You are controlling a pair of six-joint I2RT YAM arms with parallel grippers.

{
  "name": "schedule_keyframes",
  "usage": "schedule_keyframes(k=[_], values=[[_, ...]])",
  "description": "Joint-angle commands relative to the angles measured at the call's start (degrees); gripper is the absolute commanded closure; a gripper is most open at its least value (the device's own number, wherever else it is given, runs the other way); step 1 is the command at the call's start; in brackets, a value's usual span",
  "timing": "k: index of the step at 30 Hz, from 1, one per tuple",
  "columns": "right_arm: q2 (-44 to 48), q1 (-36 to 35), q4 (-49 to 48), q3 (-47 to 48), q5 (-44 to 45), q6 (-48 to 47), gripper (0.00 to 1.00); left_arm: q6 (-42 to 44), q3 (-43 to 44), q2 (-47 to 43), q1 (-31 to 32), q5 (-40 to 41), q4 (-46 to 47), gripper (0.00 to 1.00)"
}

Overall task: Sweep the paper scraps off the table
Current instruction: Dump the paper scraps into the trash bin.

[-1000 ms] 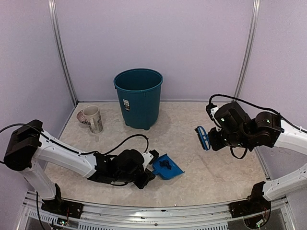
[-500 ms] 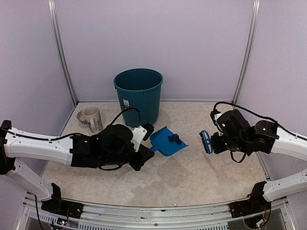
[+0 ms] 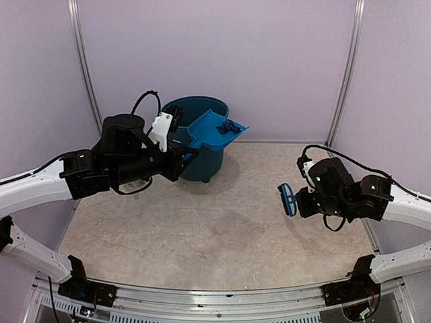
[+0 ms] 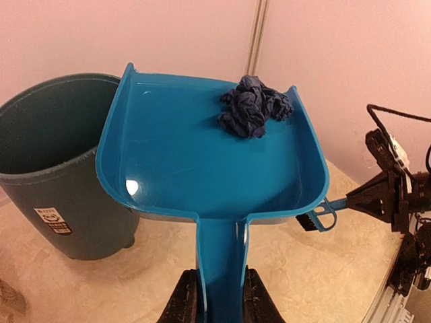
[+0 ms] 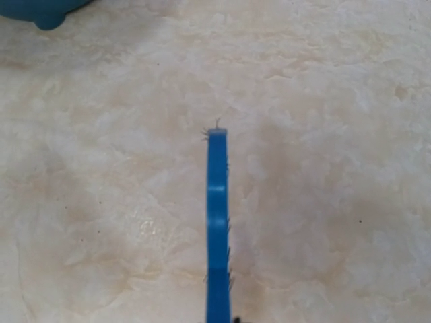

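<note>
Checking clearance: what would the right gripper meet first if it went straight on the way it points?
Likely the table, its held brush touching first; nothing else shows ahead, though depth is unclear.

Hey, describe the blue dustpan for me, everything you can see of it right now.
The dustpan is glossy blue plastic by the look of it: a wide shallow tray with raised walls on three sides and a flat straight handle. The left gripper is shut on that handle, holding the pan in the air at the rim of the teal bin. A dark blue clump of paper scraps lies near its far right corner; the rest of the tray looks bare.
</note>
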State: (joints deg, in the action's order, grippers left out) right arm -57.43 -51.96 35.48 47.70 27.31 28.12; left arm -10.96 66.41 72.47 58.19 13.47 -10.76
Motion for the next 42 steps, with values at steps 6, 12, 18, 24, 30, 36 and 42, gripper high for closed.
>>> schedule_keyframes(k=[6, 12, 18, 24, 30, 36, 42], values=[[0.9, 0.5, -3.1, -1.7, -0.2, 0.0, 1.0, 3.2, 15.6, 7.3, -8.7, 2.5, -9.6, 1.0], [1.1, 0.5, -3.9, -2.7, -0.4, 0.0, 1.0, 7.2, 24.7, 15.0, -12.7, 7.8, -15.0, 1.0], [1.8, 0.6, -4.2, -3.4, 0.1, -0.2, 1.0, 13.2, 32.7, 20.7, -13.7, 18.5, -18.5, 1.0], [2.4, 0.5, -5.0, -3.8, -0.5, -0.7, 1.0, 20.6, 35.6, 25.6, -13.9, 30.4, -18.1, 1.0], [3.1, 0.6, -5.5, -4.1, 0.2, -1.1, 1.0, 34.3, 34.6, 29.9, -11.4, 44.8, -9.5, 1.0], [4.5, 0.6, -5.7, -4.9, -0.1, -0.8, 1.0, 58.3, 30.5, 33.3, -9.3, 55.0, 8.8, 1.0], [6.0, 0.7, -5.7, -5.5, -0.4, -0.5, 1.0, 92.5, 19.8, 34.3, -9.1, 58.1, 44.5, 1.0]])
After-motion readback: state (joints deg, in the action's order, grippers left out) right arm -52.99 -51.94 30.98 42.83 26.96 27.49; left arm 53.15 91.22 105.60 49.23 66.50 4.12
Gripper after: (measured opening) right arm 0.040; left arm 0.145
